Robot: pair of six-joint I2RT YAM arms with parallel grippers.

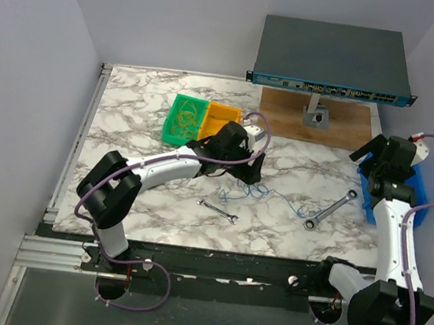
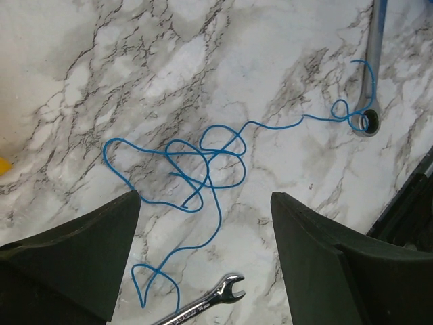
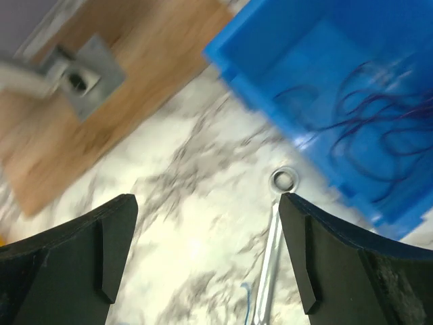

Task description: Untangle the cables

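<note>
Currently left pincer (image 2: 204, 198) spread wide (empty) over cable (image 2: 270, 124).

Two wrenches (image 1: 219, 211) (image 1: 330, 209), three bins (image 1: 181, 104) (image 1: 224, 116) (image 3: 304, 68), two blue cables (image 2: 203, 157)

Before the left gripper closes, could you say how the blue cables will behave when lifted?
Probably floppy: the blue cables lie in loose overlapping loops, so they should sag and trail. Likely very light, being thread-thin. One far end curls over the larger wrench, so it may snag.
</note>
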